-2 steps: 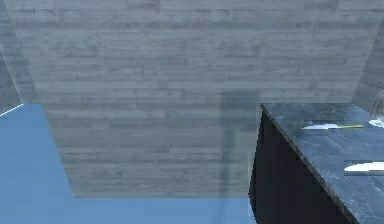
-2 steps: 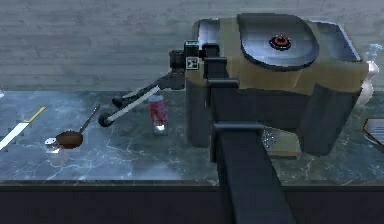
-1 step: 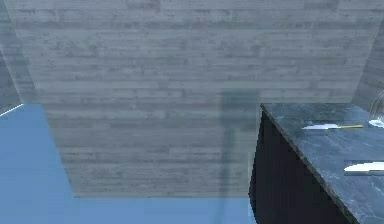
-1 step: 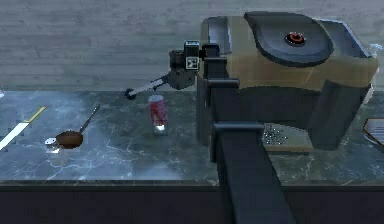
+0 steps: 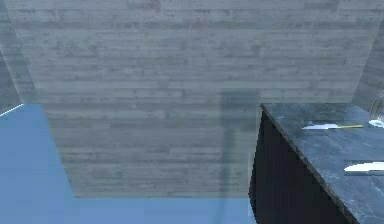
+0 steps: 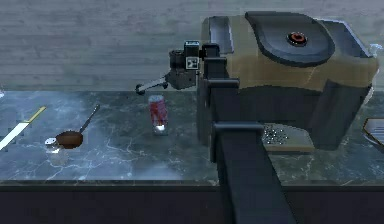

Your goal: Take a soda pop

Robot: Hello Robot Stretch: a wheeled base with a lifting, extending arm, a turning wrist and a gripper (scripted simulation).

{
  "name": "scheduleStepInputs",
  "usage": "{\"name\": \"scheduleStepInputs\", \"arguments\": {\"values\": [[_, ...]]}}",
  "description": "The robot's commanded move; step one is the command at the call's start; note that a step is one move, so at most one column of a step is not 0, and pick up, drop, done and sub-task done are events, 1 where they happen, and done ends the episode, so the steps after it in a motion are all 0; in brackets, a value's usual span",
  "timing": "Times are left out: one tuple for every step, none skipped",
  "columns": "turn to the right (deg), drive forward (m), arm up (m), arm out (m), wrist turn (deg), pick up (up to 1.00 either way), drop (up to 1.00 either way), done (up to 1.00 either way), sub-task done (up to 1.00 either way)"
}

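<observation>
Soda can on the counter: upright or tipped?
Upright: the soda can stands on its base on the dark countertop, taller than wide.

The arm (image 6: 248, 175), a dark square bar, reached from the near edge toward the far side. At its far end sat two white squares (image 6: 187, 62). Left of them the gripper (image 6: 143, 90) pointed left, its thin fingers (image 6: 155, 85) angled slightly down. Whether it held anything could not be told.

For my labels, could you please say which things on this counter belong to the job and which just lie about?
Job: red soda can; gripper.
Lying about: large brown machine; red-bowled ladle; pale utensil.
</observation>
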Motion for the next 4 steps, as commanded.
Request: {"name": "scheduleStepInputs", "arguments": {"values": [[0.0, 0.0, -0.14, 0.0, 0.0, 0.0, 0.0, 0.0, 0.0], [0.0, 0.0, 0.0, 0.0, 0.0, 1.0, 0.0, 0.0, 0.0], [0.0, 0.0, 0.1, 0.0, 0.0, 0.0, 0.0, 0.0, 0.0], [0.0, 0.0, 0.0, 0.0, 0.0, 0.0, 0.0, 1.0, 0.0]]}}
